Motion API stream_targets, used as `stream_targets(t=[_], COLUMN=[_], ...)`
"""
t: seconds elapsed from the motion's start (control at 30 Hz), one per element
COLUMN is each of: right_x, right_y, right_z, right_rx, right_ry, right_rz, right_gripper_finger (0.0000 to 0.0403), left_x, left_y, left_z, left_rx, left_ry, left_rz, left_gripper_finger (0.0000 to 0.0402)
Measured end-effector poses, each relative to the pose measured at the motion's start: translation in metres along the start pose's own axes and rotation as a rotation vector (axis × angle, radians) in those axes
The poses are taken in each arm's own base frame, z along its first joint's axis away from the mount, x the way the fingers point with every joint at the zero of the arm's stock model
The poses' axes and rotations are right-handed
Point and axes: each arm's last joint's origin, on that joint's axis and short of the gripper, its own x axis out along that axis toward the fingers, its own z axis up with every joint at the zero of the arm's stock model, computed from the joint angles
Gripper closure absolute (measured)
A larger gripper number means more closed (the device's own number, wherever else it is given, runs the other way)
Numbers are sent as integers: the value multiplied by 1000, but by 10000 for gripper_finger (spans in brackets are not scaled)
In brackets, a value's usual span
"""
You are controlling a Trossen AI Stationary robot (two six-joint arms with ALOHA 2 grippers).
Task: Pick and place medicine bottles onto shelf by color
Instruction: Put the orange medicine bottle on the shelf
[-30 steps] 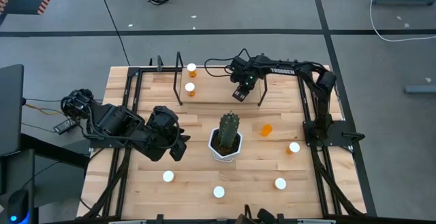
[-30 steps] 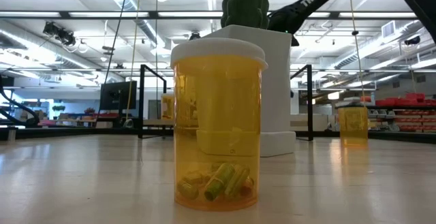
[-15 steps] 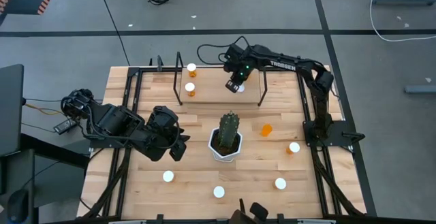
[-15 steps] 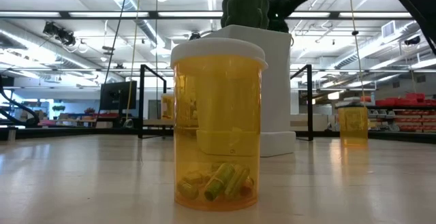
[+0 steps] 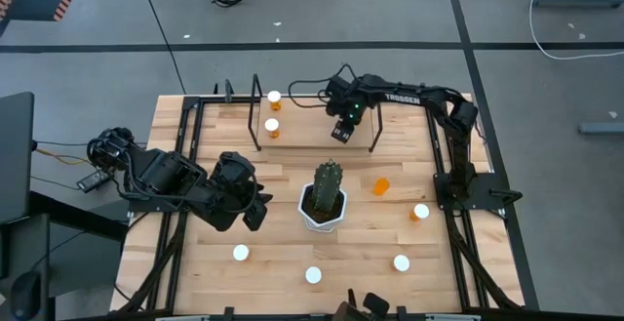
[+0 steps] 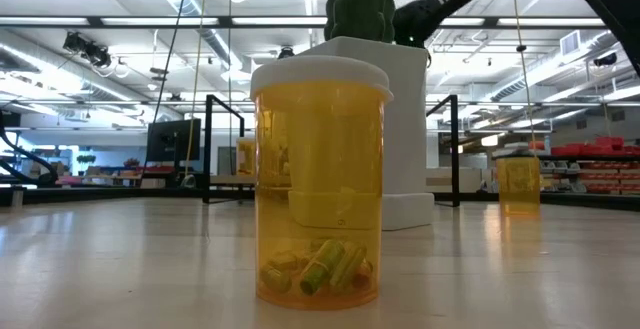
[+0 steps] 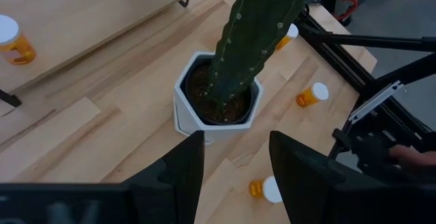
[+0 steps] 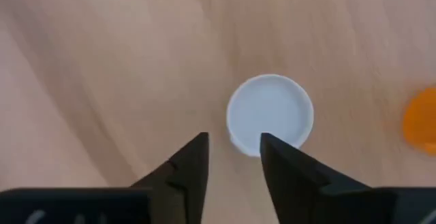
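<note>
My right gripper hangs open over the shelf, pointing down. Below it in the right wrist view, a white-capped medicine bottle stands upright on the shelf's top board, just beyond the fingertips of my right gripper and untouched. Two more bottles stand at the shelf's left end. Other bottles are spread on the table: one on its side, others upright. My left gripper waits open left of the cactus.
A green cactus in a white pot stands mid-table, right in front of my left gripper. In the low view one bottle fills the foreground. Black frame rails run along the table's left and right sides.
My right gripper reached a little toward the shelf's left end, down at the top board, and has drawn back up. A white-capped bottle showed beside it on the board half a second ago. My left arm has kept still.
</note>
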Motion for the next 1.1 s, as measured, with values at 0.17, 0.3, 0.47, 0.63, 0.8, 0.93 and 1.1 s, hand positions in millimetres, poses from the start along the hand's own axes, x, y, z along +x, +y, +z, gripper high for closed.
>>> stream_targets(t=[0.17, 0.3, 0.47, 0.63, 0.8, 0.93, 1.1], right_x=[13, 14, 17, 22, 25, 21, 13], right_y=[-2, -2, -2, -2, -2, -1, 0], right_z=[-4, -6, -7, -11, -12, -8, 1], right_rx=[-2, -8, -9, -30, -39, -40, -33], right_ry=[-15, -22, -28, -23, -26, -37, -51], right_rz=[-11, -11, -10, -2, -2, 16, 44], right_gripper_finger=[251, 265, 303, 347, 388, 396, 398], left_x=[0, 0, 0, 0, 0, 0, 0], left_y=[-3, -5, -6, -6, -6, -6, -6], left_z=[1, 2, 3, 3, 3, 3, 3], left_rx=[-16, -34, -57, -73, -77, -77, -76], left_ry=[-9, -19, -22, -21, -23, -23, -23], left_rz=[-23, -43, -53, -54, -58, -58, -58], left_gripper_finger=[230, 230, 230, 230, 230, 230, 230])
